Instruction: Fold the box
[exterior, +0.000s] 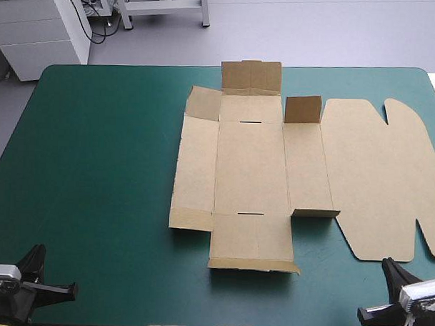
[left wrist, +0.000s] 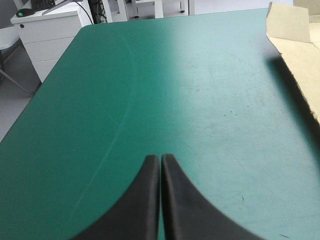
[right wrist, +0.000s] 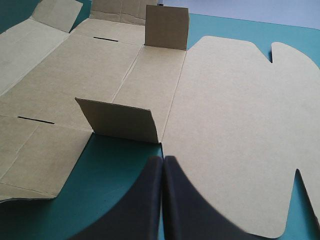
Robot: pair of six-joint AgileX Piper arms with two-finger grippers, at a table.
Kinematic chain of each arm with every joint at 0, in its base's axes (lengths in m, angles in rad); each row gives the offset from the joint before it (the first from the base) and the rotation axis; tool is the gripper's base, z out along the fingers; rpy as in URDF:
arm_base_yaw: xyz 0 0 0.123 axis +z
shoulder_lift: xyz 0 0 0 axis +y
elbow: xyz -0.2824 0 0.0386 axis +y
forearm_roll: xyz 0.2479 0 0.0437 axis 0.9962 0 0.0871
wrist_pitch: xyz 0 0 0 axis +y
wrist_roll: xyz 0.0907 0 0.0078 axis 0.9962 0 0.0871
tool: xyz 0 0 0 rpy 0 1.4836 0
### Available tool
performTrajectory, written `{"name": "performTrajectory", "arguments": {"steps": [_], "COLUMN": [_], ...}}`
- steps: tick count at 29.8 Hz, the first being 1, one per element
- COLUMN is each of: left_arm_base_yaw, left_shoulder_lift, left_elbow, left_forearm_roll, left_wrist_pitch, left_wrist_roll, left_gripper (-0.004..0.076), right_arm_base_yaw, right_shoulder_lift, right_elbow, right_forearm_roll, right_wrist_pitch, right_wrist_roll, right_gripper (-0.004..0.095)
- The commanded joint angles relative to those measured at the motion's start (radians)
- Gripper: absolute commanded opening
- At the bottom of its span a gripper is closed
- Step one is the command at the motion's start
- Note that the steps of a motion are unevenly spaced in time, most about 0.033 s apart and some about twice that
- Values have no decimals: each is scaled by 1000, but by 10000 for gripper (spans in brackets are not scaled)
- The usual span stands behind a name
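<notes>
Left of the box [exterior: 253, 164], the left end effector [left wrist: 160, 159] is hovering pinched together, empty. The box is lying mostly flat on the table [exterior: 96, 166], its lid partly cut off. At its near edge, the right end effector [right wrist: 163, 160] is hovering closed, empty.

Broad black fingers [left wrist: 144, 202] (curved like fins), smooth-surfaced.

Flat on the table [exterior: 96, 166], just ahead of the right claw [right wrist: 163, 160]: the box [right wrist: 100, 70]. Just ahead and a bit left of that claw's tips, a small flap [right wrist: 120, 120], standing up. Farther ahead, a second flap [right wrist: 166, 27], standing up too. Ahead and to that claw's right, the big lid part [right wrist: 235, 125], lying flat. Ahead of the left claw [left wrist: 160, 159], the table; the box well off ahead and to its right. Both claws at the near edge, well apart.
</notes>
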Motion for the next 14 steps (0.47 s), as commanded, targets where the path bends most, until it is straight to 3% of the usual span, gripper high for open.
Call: {"name": "performTrajectory", "arguments": {"steps": [1,14], "left_arm_base_yaw": [-7,-7], "left_shoulder_lift": [-6,-6], "left_elbow": [-21,-21], "left_forearm_roll": [3,12], "left_wrist_pitch": [-78,-80], "left_wrist_roll": [-10,-26], "left_gripper": [-8,-8], "right_arm_base_yaw": [-6,-6], "right_shoulder_lift": [-19,-19], "right_elbow": [-23,-23], "right_forearm_roll": [-6,-6], "right_wrist_pitch": [-77,-77], "right_wrist_roll": [0,0], "right_gripper": [-14,-14]}}
